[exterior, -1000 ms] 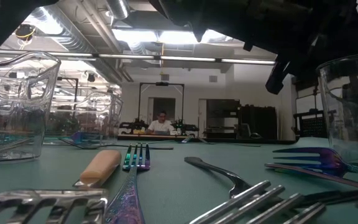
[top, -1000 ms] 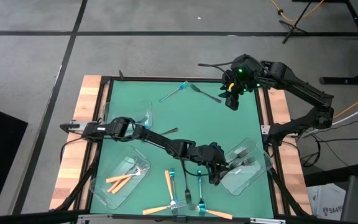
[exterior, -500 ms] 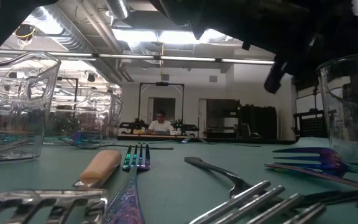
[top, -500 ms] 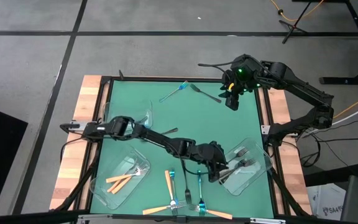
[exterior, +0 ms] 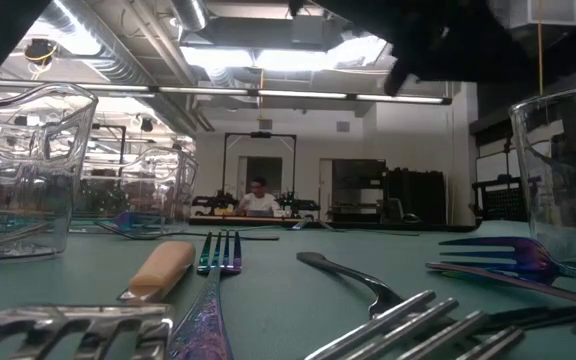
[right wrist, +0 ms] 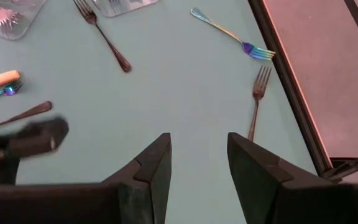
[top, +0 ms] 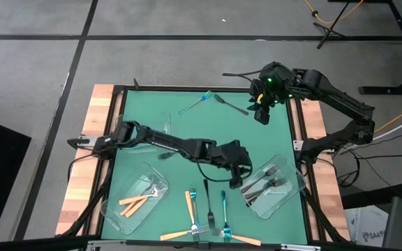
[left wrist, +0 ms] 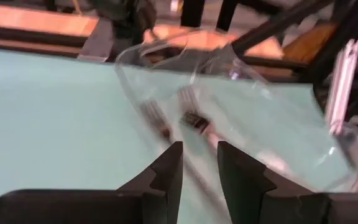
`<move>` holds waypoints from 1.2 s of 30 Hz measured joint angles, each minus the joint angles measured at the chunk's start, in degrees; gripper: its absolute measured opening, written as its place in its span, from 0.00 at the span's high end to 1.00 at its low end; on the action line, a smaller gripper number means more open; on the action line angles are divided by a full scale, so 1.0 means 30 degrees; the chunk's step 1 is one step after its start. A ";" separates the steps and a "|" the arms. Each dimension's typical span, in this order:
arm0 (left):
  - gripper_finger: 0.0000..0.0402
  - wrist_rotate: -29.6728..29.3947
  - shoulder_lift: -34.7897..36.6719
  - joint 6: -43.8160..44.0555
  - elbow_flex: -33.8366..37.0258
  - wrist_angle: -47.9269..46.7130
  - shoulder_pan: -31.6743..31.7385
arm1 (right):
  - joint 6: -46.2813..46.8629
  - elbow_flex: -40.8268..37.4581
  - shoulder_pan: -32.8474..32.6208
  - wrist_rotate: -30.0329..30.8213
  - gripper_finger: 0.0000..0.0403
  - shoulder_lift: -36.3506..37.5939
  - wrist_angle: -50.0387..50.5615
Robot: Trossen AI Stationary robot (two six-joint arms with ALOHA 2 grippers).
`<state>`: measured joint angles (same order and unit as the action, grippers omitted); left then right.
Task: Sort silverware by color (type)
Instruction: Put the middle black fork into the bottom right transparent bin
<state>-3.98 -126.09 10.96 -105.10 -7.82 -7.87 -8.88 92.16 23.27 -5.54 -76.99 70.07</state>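
So the left gripper [top: 243,173] has its jaws a bit apart with nothing in them, hanging right at the far-left rim of the clear tray [top: 288,199] by the bench's right edge, where the dark forks [top: 262,185] already lie. Loose forks [top: 206,209] sit just nearer the front edge, handles pointing away from it, so left is closest. The right gripper [top: 260,111] waits jaws apart at the far right corner. Left wrist view shows the tray's forks close up; the high view shows the whole spread.
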 joint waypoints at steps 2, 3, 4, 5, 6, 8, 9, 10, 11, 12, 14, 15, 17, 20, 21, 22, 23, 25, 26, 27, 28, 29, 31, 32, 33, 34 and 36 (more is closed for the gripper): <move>0.77 0.0024 0.0512 -0.0337 0.0000 -0.1015 0.0156 | 0.0000 0.0000 -0.0007 0.0008 0.64 0.0000 0.0238; 0.77 0.0027 0.0827 -0.0411 0.0000 -0.1799 0.0219 | 0.0000 0.0000 -0.0007 0.0007 0.64 0.0000 0.0335; 0.77 0.0030 0.1185 -0.0441 0.0000 -0.2329 0.0266 | 0.0000 0.0000 0.0000 0.0007 0.64 0.0000 0.0348; 0.77 0.0034 0.1477 -0.0445 0.0000 -0.2852 0.0315 | 0.0000 0.0000 0.0000 0.0022 0.64 0.0000 0.0318; 0.77 0.0067 0.1820 -0.0447 -0.0030 -0.3418 0.0383 | 0.0000 0.0000 -0.0007 0.0011 0.64 0.0000 0.0338; 0.77 0.0072 0.2537 -0.0573 -0.0036 -0.4937 0.0477 | 0.0002 0.0000 0.0000 0.0029 0.64 0.0000 0.0333; 0.77 0.0082 0.2930 -0.0705 -0.0036 -0.5438 0.0508 | 0.0000 0.0000 0.0000 0.0017 0.64 0.0000 0.0341; 0.77 0.0073 0.3254 -0.0812 -0.0036 -0.6233 0.0517 | 0.0001 0.0000 0.0000 0.0039 0.64 0.0000 0.0322; 0.77 0.0067 0.3577 -0.0833 -0.0036 -0.6969 0.0520 | 0.0000 0.0000 -0.0003 0.0029 0.64 0.0000 0.0350; 0.77 0.0047 0.3999 -0.0838 -0.0034 -0.7565 0.0506 | 0.0007 0.0000 0.0000 0.0001 0.64 0.0000 0.0332; 0.77 0.0027 0.4632 -0.0831 -0.0030 -0.8710 0.0384 | 0.0007 0.0000 -0.0007 0.0000 0.64 0.0000 0.0347; 0.77 0.0020 0.5018 -0.0831 -0.0029 -0.9341 0.0298 | 0.0007 0.0000 0.0000 0.0000 0.64 0.0000 0.0320; 0.77 0.0019 0.5593 -0.0776 -0.0036 -1.0763 0.0122 | 0.0000 0.0000 -0.0002 -0.0007 0.64 0.0000 0.0345; 0.77 -0.0037 0.6057 -0.0267 -0.0036 -1.3011 -0.0159 | 0.0007 0.0000 0.0000 -0.0007 0.64 0.0000 0.0311; 0.77 -0.0217 0.6142 -0.0031 -0.0036 -1.3944 -0.0269 | 0.0007 0.0000 0.0000 0.0008 0.64 0.0000 0.0285; 0.77 -0.0438 0.6187 0.0280 -0.0036 -1.4727 -0.0345 | 0.0007 0.0000 -0.0003 -0.0007 0.64 0.0000 0.0309; 0.77 -0.0654 0.6225 0.0588 -0.0036 -1.5354 -0.0413 | 0.0006 0.0000 0.0000 -0.0001 0.64 0.0000 0.0281; 0.77 -0.1113 0.6232 0.1186 -0.0036 -1.6979 -0.0553 | 0.0005 0.0000 -0.0005 -0.0007 0.64 0.0000 0.0265; 0.77 -0.1316 0.6196 0.1394 -0.0035 -1.7791 -0.0611 | 0.0001 0.0000 0.0000 0.0006 0.64 0.0000 0.0245; 0.77 -0.1461 0.6118 0.1650 -0.0003 -1.8340 -0.0663 | 0.0006 0.0000 0.0000 0.0001 0.64 0.0000 0.0245; 0.77 -0.1597 0.6079 0.1789 0.0091 -1.8673 -0.0690 | 0.0000 0.0000 0.0000 -0.0007 0.64 0.0000 0.0244; 0.77 -0.1676 0.6072 0.1821 0.0284 -1.9001 -0.0690 | 0.0000 0.0000 0.0000 0.0007 0.64 0.0000 0.0231; 0.77 -0.1817 0.6058 0.1821 0.0798 -1.9226 -0.0682 | 0.0000 0.0000 0.0000 -0.0007 0.64 0.0000 0.0238; 0.77 -0.1858 0.6042 0.1821 0.1029 -1.9168 -0.0668 | 0.0000 0.0000 0.0000 0.0000 0.64 0.0000 0.0244; 0.77 -0.1872 0.6042 0.1821 0.1306 -1.9114 -0.0605 | 0.0000 0.0000 0.0000 -0.0006 0.64 0.0000 0.0245; 0.77 -0.1872 0.6042 0.1818 0.1614 -1.9073 -0.0526 | 0.0000 0.0000 0.0000 0.0000 0.64 0.0000 0.0245; 0.77 -0.1884 0.6042 0.1814 0.2302 -1.8913 -0.0328 | 0.0000 0.0000 0.0000 -0.0006 0.64 0.0000 0.0245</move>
<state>-9.63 -107.96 16.40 -98.19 -64.56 -8.85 -8.88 92.16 23.27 -5.56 -76.99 70.81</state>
